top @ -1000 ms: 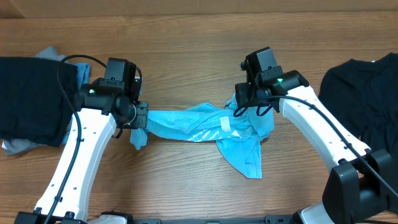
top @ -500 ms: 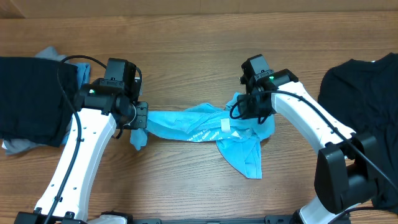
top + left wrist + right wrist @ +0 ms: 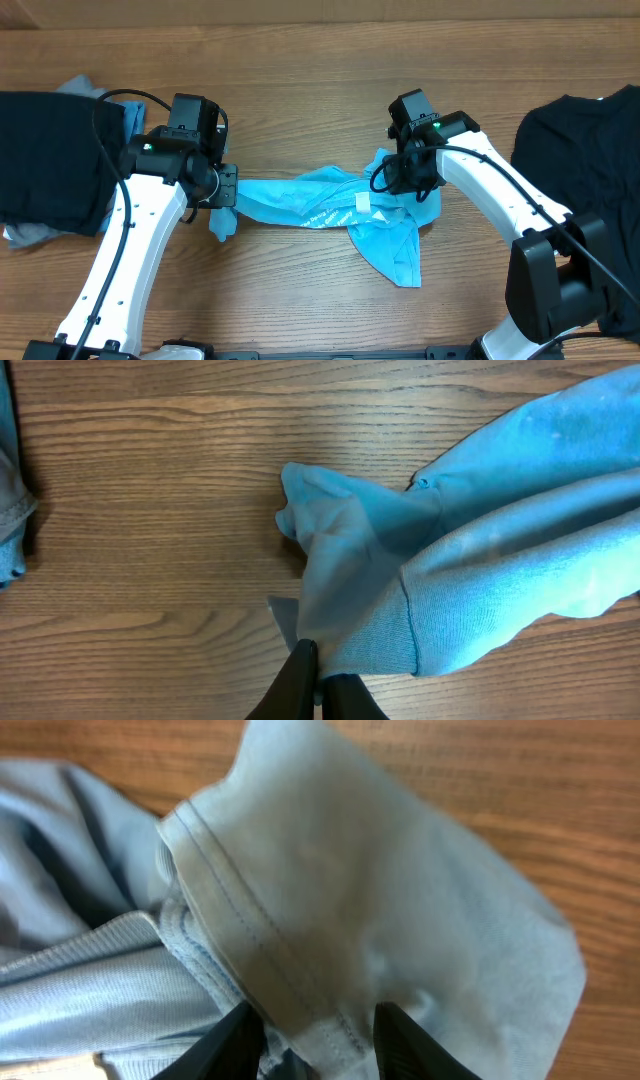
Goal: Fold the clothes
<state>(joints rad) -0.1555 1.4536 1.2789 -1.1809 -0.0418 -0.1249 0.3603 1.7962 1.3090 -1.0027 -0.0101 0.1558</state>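
Observation:
A light sky-blue T-shirt [image 3: 330, 205] lies bunched and stretched across the middle of the wooden table. My left gripper [image 3: 222, 200] is shut on its left end; in the left wrist view the two fingers [image 3: 318, 680] pinch a fold of the blue cloth [image 3: 480, 570]. My right gripper [image 3: 405, 180] sits over the shirt's right end. In the right wrist view its fingers [image 3: 310, 1030] are spread, with a hemmed edge of the pale blue cloth [image 3: 330, 900] between them.
A black garment [image 3: 50, 160] lies on grey and blue cloth [image 3: 80, 88] at the far left. Another black shirt [image 3: 585, 150] lies at the far right. Bare wood [image 3: 300, 80] lies behind the blue shirt.
My right gripper has moved down and slightly right onto the shirt's right end. The left arm and its hold have not changed.

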